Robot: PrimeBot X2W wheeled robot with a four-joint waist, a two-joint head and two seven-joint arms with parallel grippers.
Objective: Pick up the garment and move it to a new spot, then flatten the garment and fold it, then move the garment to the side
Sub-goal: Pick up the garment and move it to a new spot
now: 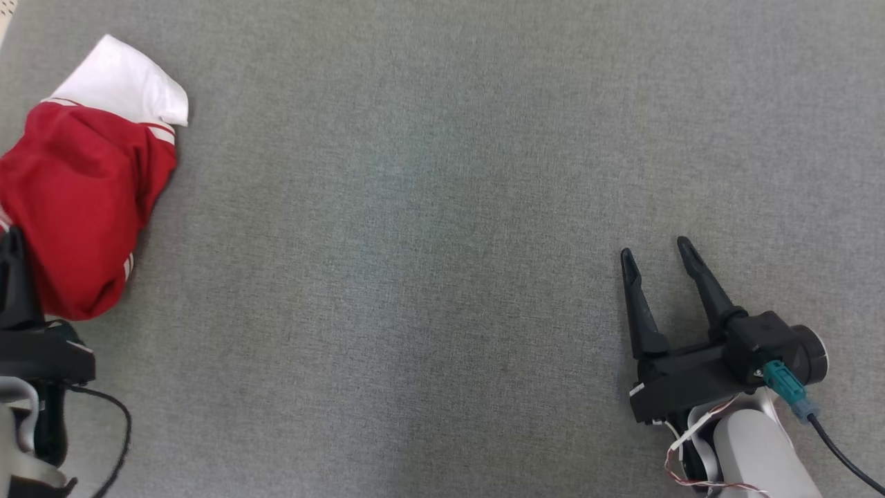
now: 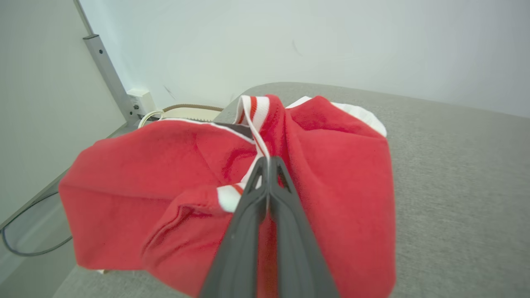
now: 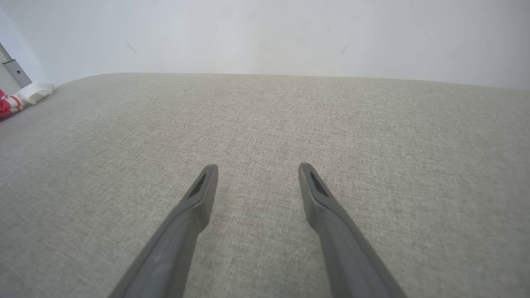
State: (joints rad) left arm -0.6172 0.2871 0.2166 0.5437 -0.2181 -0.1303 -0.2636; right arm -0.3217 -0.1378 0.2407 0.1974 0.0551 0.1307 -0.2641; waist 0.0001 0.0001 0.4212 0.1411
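Red-and-white crumpled cotton garment (image 2: pixel 331 174), pinched by its striped trim in the left pincer (image 2: pixel 268 163) at the grey bench's (image 1: pixel 442 207) left edge, might slip free; right pincer (image 1: pixel 657 259) gaped empty.

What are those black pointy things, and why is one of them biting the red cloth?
Those are a robot's hands, called grippers. Each has two long dark fingers. The big picture looks down from the robot's head at a grey table. The other two pictures come from small cameras on its wrists, looking along the fingers. A crumpled red and white garment lies at the table's left edge. The left gripper has its fingers pinched shut on a striped edge of that garment, ready to lift it. The right gripper is open, holds nothing, and waits over bare table.
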